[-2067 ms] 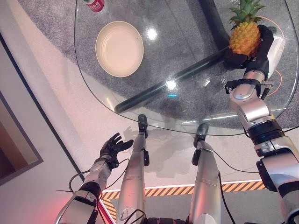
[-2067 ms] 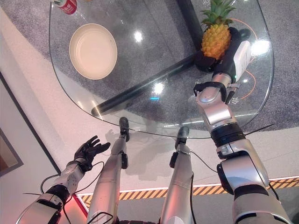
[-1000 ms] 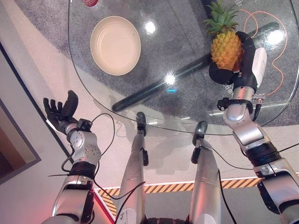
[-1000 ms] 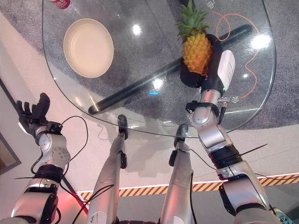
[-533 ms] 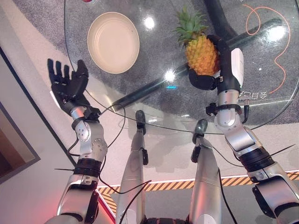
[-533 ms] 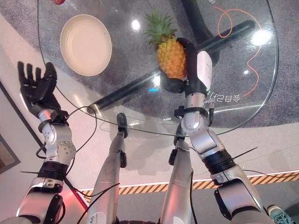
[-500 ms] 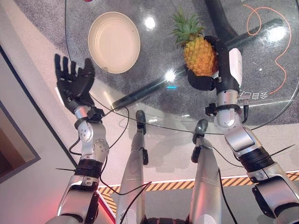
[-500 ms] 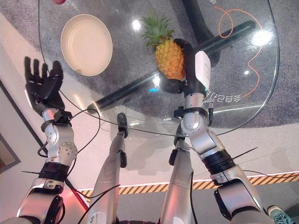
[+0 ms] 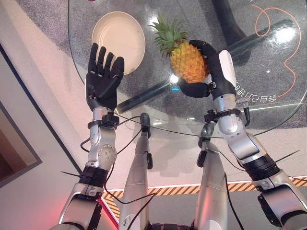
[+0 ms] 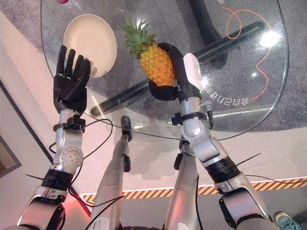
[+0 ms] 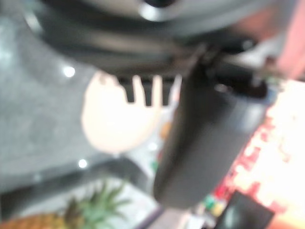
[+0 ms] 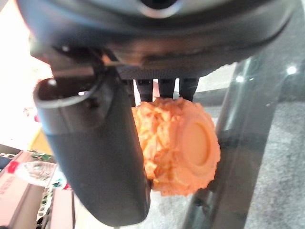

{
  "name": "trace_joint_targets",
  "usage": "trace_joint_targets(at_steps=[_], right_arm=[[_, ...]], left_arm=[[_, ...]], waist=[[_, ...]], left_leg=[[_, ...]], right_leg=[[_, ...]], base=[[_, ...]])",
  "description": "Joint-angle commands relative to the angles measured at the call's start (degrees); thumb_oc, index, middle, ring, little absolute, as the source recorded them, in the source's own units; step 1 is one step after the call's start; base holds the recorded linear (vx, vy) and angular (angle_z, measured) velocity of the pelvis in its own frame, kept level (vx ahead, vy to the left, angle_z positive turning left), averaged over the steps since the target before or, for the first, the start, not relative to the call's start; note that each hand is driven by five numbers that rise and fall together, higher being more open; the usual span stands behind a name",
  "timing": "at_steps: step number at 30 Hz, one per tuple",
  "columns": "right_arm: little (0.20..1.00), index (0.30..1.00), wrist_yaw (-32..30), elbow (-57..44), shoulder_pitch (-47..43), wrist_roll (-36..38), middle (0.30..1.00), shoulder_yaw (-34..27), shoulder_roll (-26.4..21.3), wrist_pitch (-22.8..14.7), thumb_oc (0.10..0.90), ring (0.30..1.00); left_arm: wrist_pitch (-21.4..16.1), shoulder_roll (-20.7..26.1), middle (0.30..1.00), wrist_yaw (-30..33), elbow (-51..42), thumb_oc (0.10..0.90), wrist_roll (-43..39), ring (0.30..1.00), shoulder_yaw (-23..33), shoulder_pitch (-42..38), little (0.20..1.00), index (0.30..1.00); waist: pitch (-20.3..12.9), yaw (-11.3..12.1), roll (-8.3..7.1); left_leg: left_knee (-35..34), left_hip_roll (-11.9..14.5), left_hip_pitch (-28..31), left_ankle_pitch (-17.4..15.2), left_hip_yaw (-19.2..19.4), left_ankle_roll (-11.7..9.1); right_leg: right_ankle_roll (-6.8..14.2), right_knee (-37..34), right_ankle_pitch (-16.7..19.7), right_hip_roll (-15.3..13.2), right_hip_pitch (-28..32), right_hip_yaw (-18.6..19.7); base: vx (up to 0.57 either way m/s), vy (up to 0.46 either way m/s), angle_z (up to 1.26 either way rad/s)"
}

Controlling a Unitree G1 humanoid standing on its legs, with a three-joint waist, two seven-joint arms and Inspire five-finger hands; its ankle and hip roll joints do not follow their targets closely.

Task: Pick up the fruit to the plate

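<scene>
Right hand (image 9: 211,72) has its fingers and thumb curled round the body of the pineapple (image 9: 188,61), carried above the glass table (image 9: 268,122). The fruit's long axis runs slantwise, leafy crown aimed toward the cream plate (image 9: 120,33), flat base toward the wrist, as the right wrist view confirms. The plate lies off to the robot's left of the fruit, near but apart from the crown tips. Left hand (image 9: 103,79) is raised with fingers straight and spread, holding nothing, palm standing in front of the plate's near edge. My read: the right hand carries on leftward, and that open left hand sits close to the path.
</scene>
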Motion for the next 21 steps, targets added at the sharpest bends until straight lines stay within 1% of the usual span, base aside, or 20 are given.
trace_joint_targets(at_steps=[1,3,8,12,15,21], right_arm=[[0.2,0.3,-0.19,-12.53,-5.53,-1.28,0.3,0.69,-0.91,-7.96,0.1,0.3],[0.2,0.3,-0.19,-13.14,-5.73,-1.36,0.3,1.26,-0.76,-8.27,0.1,0.3],[0.2,0.3,0.4,-15.07,-6.54,-0.3,0.3,2.33,-0.52,-8.25,0.1,0.3],[0.2,0.3,1.6,-16.56,-7.26,0.14,0.3,3.14,-0.29,-8.21,0.1,0.3],[0.2,0.3,2.26,-17.18,-8.18,0.57,0.3,4.15,-0.03,-7.8,0.1,0.3],[0.2,0.3,3.68,-17.98,-9.25,1.79,0.3,5.89,-0.15,-6.78,0.1,0.3]], left_arm=[[-1.01,2.27,0.9,-5.03,-7.67,0.8,-1.98,0.9,-0.12,-2.83,0.9,0.9],[0.27,1.8,0.9,-6.42,-8.08,0.8,-3.95,0.9,-0.9,-3.1,0.9,0.9],[3.02,1.56,0.9,-6.94,-9.47,0.8,-6.09,0.9,-2.66,-3.81,0.9,0.9],[4.24,1.43,0.9,-7.73,-10.09,0.8,-8.14,0.9,-3.6,-4.32,0.9,0.9],[4.99,1.03,0.9,-8.69,-10.17,0.8,-9.52,0.9,-3.96,-4.78,0.9,0.9],[4.48,0.46,0.9,-9.95,-11.02,0.8,-12.75,0.9,-4.39,-4.87,0.9,0.9]], waist=[[-1.21,-0.27,-0.78],[-1.21,-0.34,-0.67],[-1.21,-0.45,-0.79],[-1.21,-0.45,-0.81],[-1.21,-0.44,-0.92],[-1.21,-0.29,-0.8]], left_leg=[[6.76,2.8,0.09,-7.06,-1.39,-1.48],[6.72,2.79,0.1,-7.03,-1.3,-1.46],[6.5,2.78,0.18,-6.86,-1.18,-1.38],[6.33,2.81,0.2,-6.73,-1.06,-1.31],[6.27,2.84,0.19,-6.66,-1.02,-1.29],[6.06,2.84,0.46,-6.46,-1.03,-1.4]], right_leg=[[2.16,-12.4,11.96,-1.69,3.55,-1.59],[2.21,-12.48,12.04,-1.84,3.55,-1.62],[2.2,-12.61,12.18,-1.81,3.67,-1.76],[2.2,-12.67,12.18,-1.82,3.72,-1.76],[2.13,-12.67,12.23,-1.76,3.69,-1.77],[2.0,-12.83,12.18,-1.82,4.08,-1.91]], base=[[0.0,0.0,0.0],[0.0,0.0,0.0],[0.0,0.0,0.0],[0.0,0.0,0.0],[0.0,0.0,0.0],[0.0,0.0,0.0]])
